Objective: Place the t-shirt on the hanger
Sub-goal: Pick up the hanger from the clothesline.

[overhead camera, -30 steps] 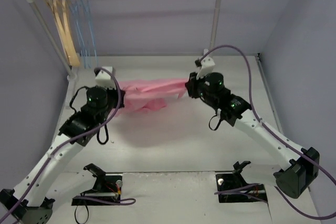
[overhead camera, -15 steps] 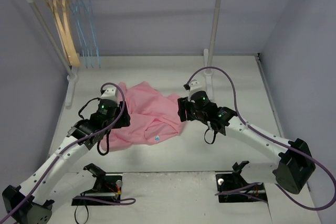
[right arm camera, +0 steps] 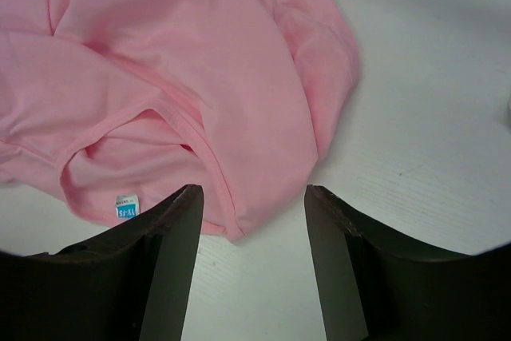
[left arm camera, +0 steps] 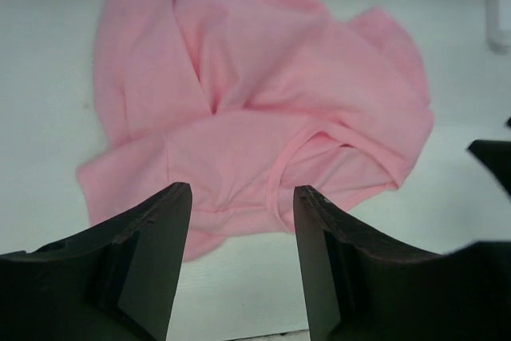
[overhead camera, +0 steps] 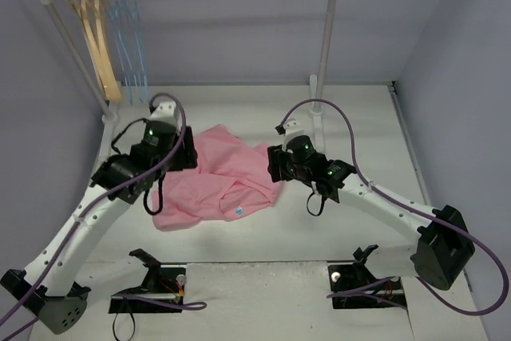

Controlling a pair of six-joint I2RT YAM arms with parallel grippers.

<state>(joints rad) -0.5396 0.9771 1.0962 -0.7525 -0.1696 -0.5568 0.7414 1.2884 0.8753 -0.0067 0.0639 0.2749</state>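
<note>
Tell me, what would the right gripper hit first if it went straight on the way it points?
Most likely the t-shirt: the right gripper has its jaws open right over the shirt's near edge, with the table just beneath. Depth is hard to judge.

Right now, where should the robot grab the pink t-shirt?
Probably the neck rim of the t-shirt, beside the label, from straight above. It lies crumpled on the table, and that rim is a raised fold near the open right gripper.

T-shirt [overhead camera: 227, 173] edge under left arm [overhead camera: 132, 169] (label [right arm camera: 128, 208] print illegible).
</note>
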